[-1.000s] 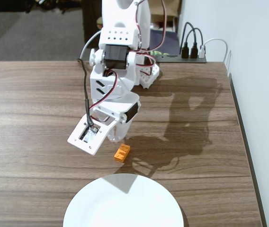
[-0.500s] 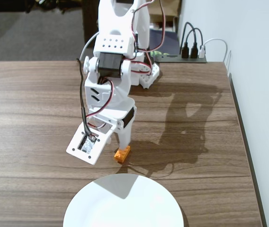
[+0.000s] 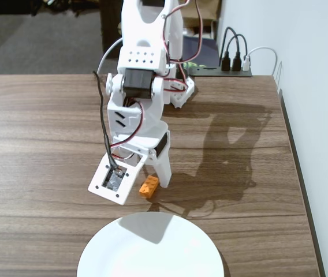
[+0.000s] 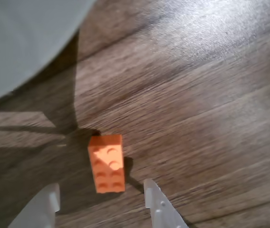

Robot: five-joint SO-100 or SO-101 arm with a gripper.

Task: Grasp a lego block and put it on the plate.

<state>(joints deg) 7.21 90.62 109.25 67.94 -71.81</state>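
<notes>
One orange lego block [image 4: 107,163] lies flat on the wooden table [image 3: 37,144] just short of the white plate [image 3: 150,248], and your tool [image 4: 101,202] hangs low over it with its fingers spread apart, touching nothing.

Orange lego block [image 4: 107,163] near white plate [image 3: 152,248]

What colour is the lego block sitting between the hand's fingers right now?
Orange. The lego block shows best in the wrist view, lying on the wooden table.
</notes>
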